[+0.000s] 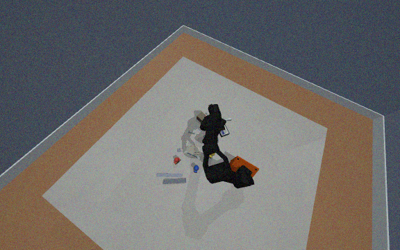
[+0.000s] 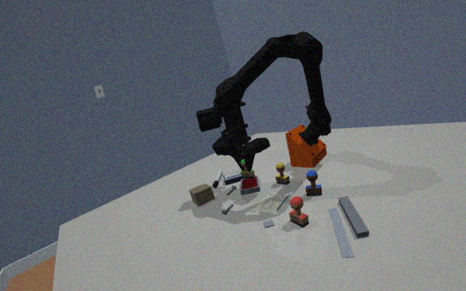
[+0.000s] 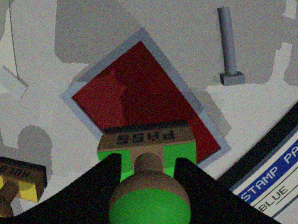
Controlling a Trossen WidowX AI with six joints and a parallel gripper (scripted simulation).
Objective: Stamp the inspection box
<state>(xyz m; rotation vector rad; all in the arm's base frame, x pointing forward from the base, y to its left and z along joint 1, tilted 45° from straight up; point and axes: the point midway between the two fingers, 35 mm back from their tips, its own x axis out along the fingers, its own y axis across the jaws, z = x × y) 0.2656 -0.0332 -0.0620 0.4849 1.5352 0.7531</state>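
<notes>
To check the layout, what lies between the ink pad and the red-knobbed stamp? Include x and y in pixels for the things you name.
The card (image 1: 191,150) (image 2: 271,203) (image 3: 5,45) lies between ink pad (image 2: 250,183) (image 3: 150,95) and red-knobbed stamp (image 1: 176,160) (image 2: 298,217), in the exterior view.

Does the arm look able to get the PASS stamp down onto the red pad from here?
Likely yes: the claw grips the PASS stamp right above the pad, and nothing visible stands between them.

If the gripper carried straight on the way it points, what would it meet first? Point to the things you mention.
Probably the red ink pad (image 2: 250,183) (image 3: 150,90), met by the base of the green-knobbed PASS stamp (image 2: 247,173) (image 3: 150,142) in its jaws; any remaining gap is unclear.
</notes>
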